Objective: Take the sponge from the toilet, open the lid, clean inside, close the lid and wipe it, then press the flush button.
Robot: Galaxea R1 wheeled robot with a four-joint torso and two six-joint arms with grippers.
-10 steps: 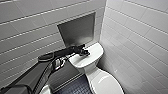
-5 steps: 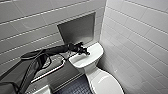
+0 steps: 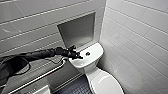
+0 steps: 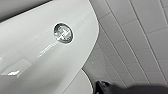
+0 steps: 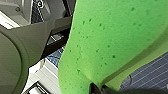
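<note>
Flush step, seemingly: the left hand (image 3: 77, 56), open or closed unclear, is just left of the button (image 3: 87, 53); next calls for drawing it away from the pressed button. The right hand (image 5: 100, 89) grips the sponge (image 5: 112, 37).

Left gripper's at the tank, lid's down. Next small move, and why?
Probably keep pulling the left gripper back, away from the flush button: its tip sits near the tank's edge, clear of the pressed button, and the lid is already closed.
</note>
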